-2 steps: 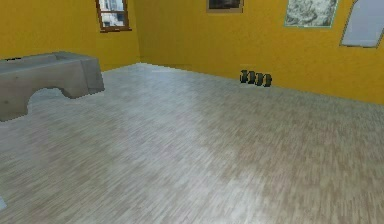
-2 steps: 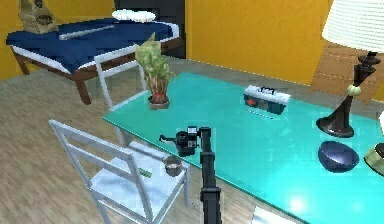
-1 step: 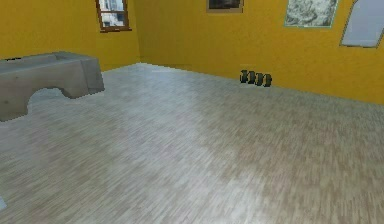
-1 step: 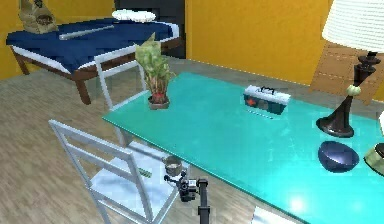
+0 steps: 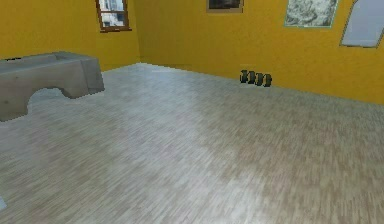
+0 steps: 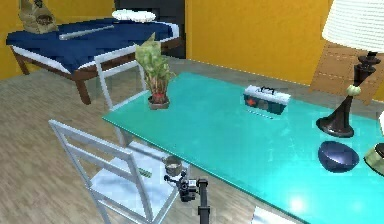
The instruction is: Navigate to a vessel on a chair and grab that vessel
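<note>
1. Sitting at the seat edge of the near white chair, beside the teal desk, is a small grey cup-like vessel.
2. It looks metallic, so it is probably light, rigid and smooth-walled, and liable to slip or tip.
3. Taking it across the body, below the rim, seems safest.
4. The gripper is right at it; I cannot tell whether it holds anything.

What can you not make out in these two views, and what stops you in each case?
- Arm side view: whether the hand holds the vessel; the chair seat lies behind both.
- Arm side view: the lamp top, cut by the top edge.
- Forward view: the dark things by the wall, too small to name.
</note>
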